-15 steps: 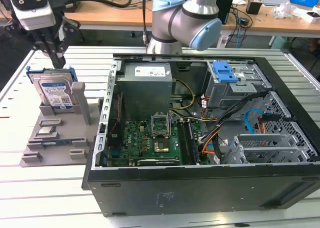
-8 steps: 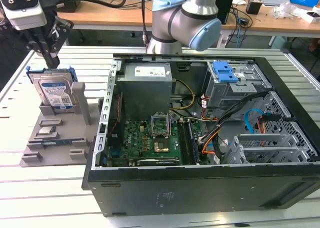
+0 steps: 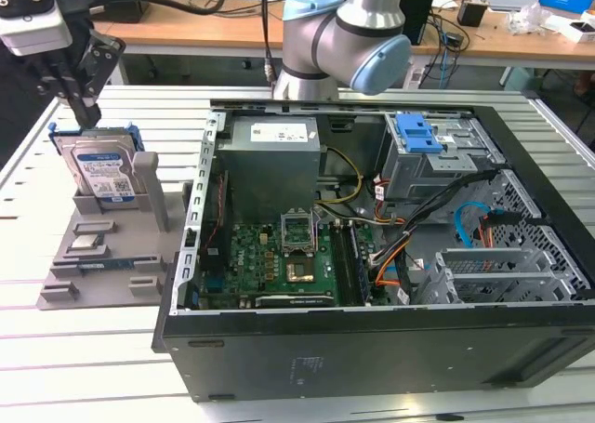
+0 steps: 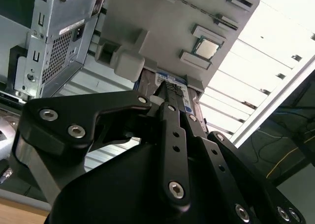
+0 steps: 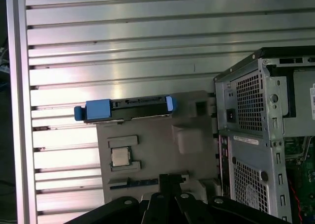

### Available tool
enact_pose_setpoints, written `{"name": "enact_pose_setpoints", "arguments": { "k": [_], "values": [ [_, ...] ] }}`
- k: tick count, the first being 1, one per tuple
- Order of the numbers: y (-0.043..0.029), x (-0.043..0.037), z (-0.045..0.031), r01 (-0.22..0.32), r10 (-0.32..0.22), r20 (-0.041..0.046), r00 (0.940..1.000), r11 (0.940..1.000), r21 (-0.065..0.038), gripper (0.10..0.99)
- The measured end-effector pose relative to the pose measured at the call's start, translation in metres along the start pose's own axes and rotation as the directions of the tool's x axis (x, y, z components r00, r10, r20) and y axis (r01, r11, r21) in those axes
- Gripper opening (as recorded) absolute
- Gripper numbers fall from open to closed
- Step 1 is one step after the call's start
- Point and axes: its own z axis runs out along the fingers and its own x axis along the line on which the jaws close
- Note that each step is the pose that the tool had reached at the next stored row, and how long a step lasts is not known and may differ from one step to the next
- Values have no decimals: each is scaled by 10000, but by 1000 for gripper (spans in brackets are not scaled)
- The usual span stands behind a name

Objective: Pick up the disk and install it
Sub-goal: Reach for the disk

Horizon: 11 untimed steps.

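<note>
Arm (image 3: 358, 14): silver-grey tube with rounded joints | joint cap (image 3: 376, 65): pale blue, round | gripper (image 4: 160, 93): black metal link bars | screws (image 4: 176, 188): silver, round-headed, along the bars

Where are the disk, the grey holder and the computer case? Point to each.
disk (image 3: 100, 174): exterior view, on its white-and-blue label.
grey holder (image 3: 98, 288): exterior view, on its bare base.
computer case (image 3: 372, 358): exterior view, on its black outer wall.

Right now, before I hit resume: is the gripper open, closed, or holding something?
Gripper: closed, holding nothing, close above the upright disk.
</note>
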Motion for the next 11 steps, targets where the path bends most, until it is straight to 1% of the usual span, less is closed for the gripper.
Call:
{"name": "enact_pose_setpoints", "arguments": {
  "k": [3,7,10,11],
  "values": [
    [-3,42,-1,0,0,1,10000,10000,0,106],
    [-8,135,-3,2,-2,0,10000,10000,0,106],
    [-9,264,-4,0,0,0,10000,10000,0,106],
    [-8,288,-4,0,0,1,10000,10000,0,106]
  ]
}}
